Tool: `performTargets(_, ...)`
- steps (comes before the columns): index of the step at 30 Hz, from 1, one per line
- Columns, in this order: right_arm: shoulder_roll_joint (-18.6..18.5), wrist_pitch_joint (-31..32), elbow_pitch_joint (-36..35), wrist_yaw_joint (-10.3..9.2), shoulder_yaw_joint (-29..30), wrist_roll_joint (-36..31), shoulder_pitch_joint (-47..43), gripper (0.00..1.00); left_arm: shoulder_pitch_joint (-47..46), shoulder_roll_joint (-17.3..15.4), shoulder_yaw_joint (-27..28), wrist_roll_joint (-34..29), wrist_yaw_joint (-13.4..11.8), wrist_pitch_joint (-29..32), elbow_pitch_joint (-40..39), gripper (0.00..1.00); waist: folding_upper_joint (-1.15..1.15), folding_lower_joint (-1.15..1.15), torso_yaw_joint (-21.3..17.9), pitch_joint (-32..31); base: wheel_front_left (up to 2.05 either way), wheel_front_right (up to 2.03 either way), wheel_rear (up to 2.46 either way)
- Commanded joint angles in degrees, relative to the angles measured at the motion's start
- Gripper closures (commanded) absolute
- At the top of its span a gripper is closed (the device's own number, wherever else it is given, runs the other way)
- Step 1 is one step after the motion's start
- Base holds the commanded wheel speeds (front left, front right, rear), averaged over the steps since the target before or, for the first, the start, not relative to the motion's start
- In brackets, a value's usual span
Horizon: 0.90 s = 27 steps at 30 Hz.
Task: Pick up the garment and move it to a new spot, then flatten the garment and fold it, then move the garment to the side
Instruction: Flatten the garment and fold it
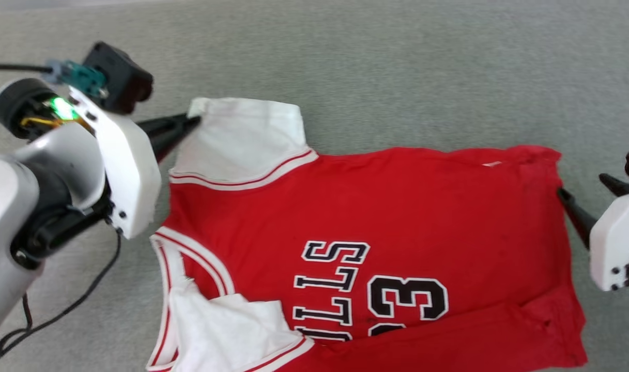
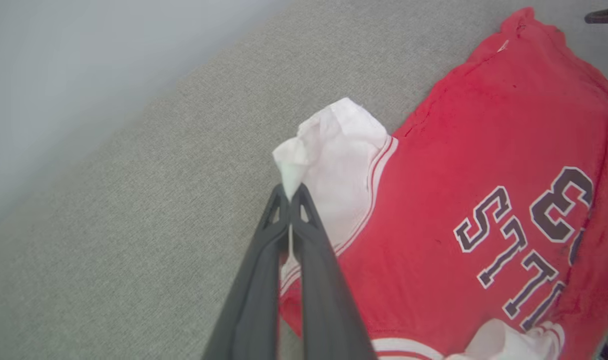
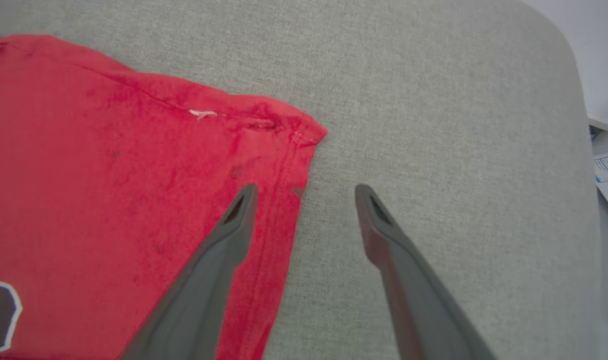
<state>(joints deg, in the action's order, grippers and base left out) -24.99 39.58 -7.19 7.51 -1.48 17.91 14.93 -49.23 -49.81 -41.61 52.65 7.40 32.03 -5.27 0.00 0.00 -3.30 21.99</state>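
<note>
The left gripper [image 2: 290,192] is pinched shut on the crumpled tip of a white sleeve [image 2: 333,145]. The right gripper [image 3: 306,190] has its fingers spread apart, one over the stitched red hem and one over bare grey weave. The garment [image 1: 397,206], a red knit jersey, lies spread on the desk [image 3: 458,100]. The head view reads black white-outlined "LLS" and "3" sideways, and the right wrist view adds the hem corner lying inward of the desk's rounded corner.

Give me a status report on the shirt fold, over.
Left gripper shut on garment, at white sleeve corner. Right gripper open, straddling hem edge. Lettering up on grey surface; other sleeve folded inward.
</note>
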Motion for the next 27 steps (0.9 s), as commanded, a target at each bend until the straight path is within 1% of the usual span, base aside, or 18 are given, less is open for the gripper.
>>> performTargets(1, -0.8, 1.8, -0.3, -0.04, -0.2, 0.4, 1.0, 0.00, 0.7, -0.1, 0.0, 0.1, 0.1, -0.5, -0.7, 1.00, 0.00, 0.00, 2.0, -0.3, 0.00, 0.00, 0.00)
performTargets(4, -2.6, 10.1, -0.1, -0.04, 0.0, 2.1, 4.6, 0.00, 1.9, -0.6, -0.6, 1.0, 0.1, -1.7, -4.0, 1.00, 0.00, 0.00, 3.9, 0.4, 0.00, 0.00, 0.00)
performTargets(6, -2.9, 15.0, 1.0, -0.04, 0.2, 3.3, 6.6, 0.00, 2.3, -1.1, -0.6, 1.3, 0.1, -2.3, -5.7, 1.00, 0.00, 0.00, 5.1, 0.9, 0.00, 0.00, 0.00)
performTargets(9, -3.6, 19.8, 3.3, -0.04, 0.0, 2.7, 10.0, 0.00, 3.0, -1.4, -0.7, 0.7, 0.1, -3.2, -8.0, 1.00, 0.00, 0.00, 6.7, 1.7, 0.00, 0.00, 0.00)
performTargets(14, -4.4, 23.7, 7.8, -0.05, -1.7, -0.2, 13.3, 0.00, 3.4, -1.0, -1.1, -0.3, -0.2, -4.4, -11.1, 1.00, 0.00, 0.00, 9.0, 3.4, 0.00, 0.00, 0.00)
performTargets(21, -3.0, 25.4, 15.2, -0.03, -5.3, -1.2, 11.9, 0.00, 3.3, 0.0, -2.1, -1.5, -0.2, -5.2, -12.7, 1.00, 0.00, 0.00, 11.1, 4.5, 0.00, 0.00, 0.00)
performTargets(22, -2.9, 25.4, 16.1, -0.02, -5.9, -1.1, 11.4, 0.38, 3.3, 0.1, -2.3, -1.6, -0.1, -5.2, -12.7, 1.00, 0.00, 0.00, 11.3, 4.5, 0.00, 0.00, 0.00)
performTargets(23, -2.7, 25.4, 16.8, -0.02, -6.5, -0.8, 10.9, 0.72, 3.3, 0.2, -2.4, -1.5, -0.1, -5.4, -12.6, 1.00, 0.00, 0.00, 11.4, 4.5, 0.00, 0.00, 0.00)
performTargets(24, -2.7, 25.3, 17.5, -0.02, -6.9, -0.6, 10.5, 1.00, 3.3, 0.3, -2.5, -1.6, -0.1, -5.5, -12.6, 1.00, 0.00, 0.00, 11.5, 4.4, 0.00, 0.00, 0.00)
performTargets(27, -3.4, 24.9, 18.6, -0.03, -7.1, -0.3, 10.4, 1.00, 3.6, 0.5, -2.8, -1.7, -0.1, -5.9, -12.0, 1.00, 0.00, 0.00, 11.4, 4.0, 0.00, 0.00, 0.00)
